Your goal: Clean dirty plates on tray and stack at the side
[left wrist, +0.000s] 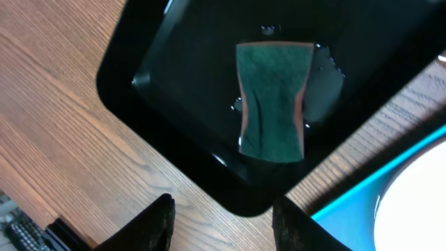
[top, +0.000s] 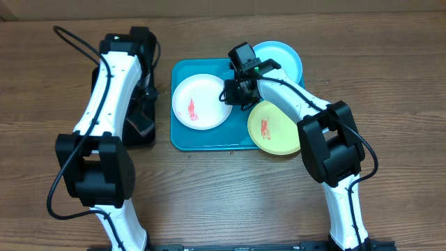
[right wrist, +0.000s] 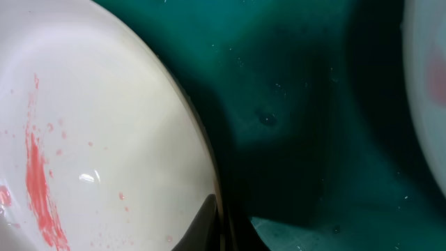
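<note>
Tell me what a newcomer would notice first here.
The red-smeared white plate on the left of the turquoise tray, with the right claw pinched on its right rim. Then the green sponge lying in the black tray, the left claw open just short of it.

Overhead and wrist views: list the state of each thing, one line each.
white plate, red smear, flat in the tray
yellow-green plate, red smear, overhanging the tray's rim
pale blue plate, no smear visible, partly hidden by the arm
sponge, flat in the black tray, untouched
left end effector, open, empty, above the black tray
right end effector, shut at the white plate's rim
</note>
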`<action>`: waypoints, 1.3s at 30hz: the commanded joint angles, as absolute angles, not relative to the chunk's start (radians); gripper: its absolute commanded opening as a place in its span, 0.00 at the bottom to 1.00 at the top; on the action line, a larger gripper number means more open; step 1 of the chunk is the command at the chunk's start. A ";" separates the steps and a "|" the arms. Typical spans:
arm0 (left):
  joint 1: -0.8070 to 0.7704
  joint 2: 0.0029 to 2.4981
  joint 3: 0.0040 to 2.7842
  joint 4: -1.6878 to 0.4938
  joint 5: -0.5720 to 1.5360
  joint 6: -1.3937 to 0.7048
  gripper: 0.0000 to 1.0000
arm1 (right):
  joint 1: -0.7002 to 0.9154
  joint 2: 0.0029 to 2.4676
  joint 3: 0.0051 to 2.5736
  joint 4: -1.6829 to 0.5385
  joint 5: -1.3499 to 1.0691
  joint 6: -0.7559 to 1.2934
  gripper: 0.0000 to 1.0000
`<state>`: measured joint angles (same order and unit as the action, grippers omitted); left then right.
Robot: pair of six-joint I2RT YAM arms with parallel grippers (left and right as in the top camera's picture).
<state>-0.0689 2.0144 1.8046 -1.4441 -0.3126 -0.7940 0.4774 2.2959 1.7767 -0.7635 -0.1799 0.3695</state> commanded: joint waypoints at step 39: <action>0.045 2.024 1.446 -0.914 -0.117 -0.639 0.46 | 0.494 2.302 1.773 -0.744 -0.173 0.367 0.04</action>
